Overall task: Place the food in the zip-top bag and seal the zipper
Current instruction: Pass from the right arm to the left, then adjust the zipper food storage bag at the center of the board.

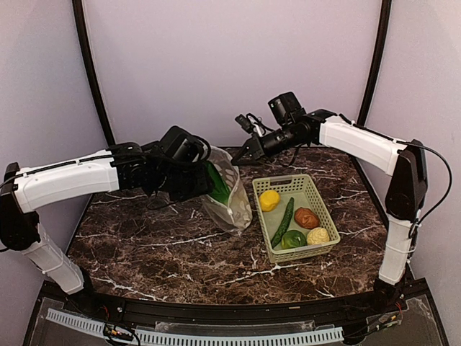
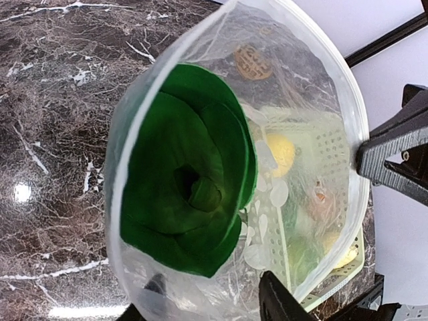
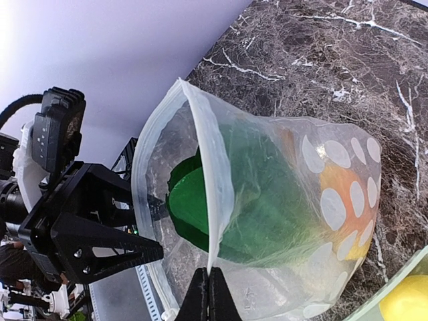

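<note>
Right claw point(image 3: 208, 291) pinching zip-top bag point(image 1: 232, 207) rim | left claw point(image 2: 214, 297) spread | bag: green leafy food point(image 2: 180, 194) | basket point(image 1: 318, 189): lemon point(image 1: 269, 200) plus four more

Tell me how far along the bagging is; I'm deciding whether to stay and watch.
Done: one green leafy piece sits inside the zip-top bag. In hand: the right gripper pinches the bag's rim, and the left gripper is open at its mouth. Left: five pieces in the basket, then sealing the zipper.

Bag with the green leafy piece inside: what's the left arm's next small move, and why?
Probably close the left gripper on the bag's rim: its jaws stand open, the green piece lies inside, and the right gripper pinches the rim.
</note>
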`<state>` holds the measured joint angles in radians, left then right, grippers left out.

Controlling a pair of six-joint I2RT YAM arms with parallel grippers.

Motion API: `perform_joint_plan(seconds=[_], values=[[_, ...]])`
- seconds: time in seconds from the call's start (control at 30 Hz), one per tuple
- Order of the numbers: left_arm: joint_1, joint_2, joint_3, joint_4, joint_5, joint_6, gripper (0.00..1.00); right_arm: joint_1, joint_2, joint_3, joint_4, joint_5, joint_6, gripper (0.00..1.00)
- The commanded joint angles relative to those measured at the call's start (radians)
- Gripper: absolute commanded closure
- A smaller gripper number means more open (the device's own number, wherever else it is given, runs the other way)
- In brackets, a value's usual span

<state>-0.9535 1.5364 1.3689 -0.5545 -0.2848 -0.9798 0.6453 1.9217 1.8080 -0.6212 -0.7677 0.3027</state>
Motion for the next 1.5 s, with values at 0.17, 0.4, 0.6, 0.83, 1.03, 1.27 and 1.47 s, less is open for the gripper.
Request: perform_joint_plan(seconds=[0.17, 0.4, 0.6, 0.83, 1.03, 1.27, 1.47], values=[[-0.028, 0.009, 0.038, -0.101, 0.031, -0.075, 0.6, -0.004, 0.03, 0.044, 0.046, -0.031, 0.026, 1.0], [-0.044, -0.024, 0.022, -0.117, -0.048, -0.095, 0.89, -0.004, 0.023, 0.03, 0.056, -0.037, 0.028, 1.0], [-0.034, -0.027, 0.038, -0.132, -0.092, -0.034, 0.99, -0.004, 0.02, 0.025, 0.089, -0.128, 0.036, 0.97], [0.072, -0.05, 0.23, -0.273, 0.044, 0.268, 0.99, -0.081, -0.063, 0.077, -0.007, -0.179, -0.152, 0.3], [0.092, 0.002, 0.205, -0.278, 0.134, 0.312, 0.99, -0.254, -0.137, -0.055, -0.014, -0.223, -0.253, 0.29], [0.092, 0.025, 0.178, -0.242, 0.206, 0.319, 0.99, -0.342, -0.147, -0.163, -0.274, -0.23, -0.791, 0.44], [0.091, -0.003, 0.2, -0.211, 0.328, 0.367, 0.99, -0.331, -0.198, -0.264, -0.347, 0.028, -1.164, 0.57]])
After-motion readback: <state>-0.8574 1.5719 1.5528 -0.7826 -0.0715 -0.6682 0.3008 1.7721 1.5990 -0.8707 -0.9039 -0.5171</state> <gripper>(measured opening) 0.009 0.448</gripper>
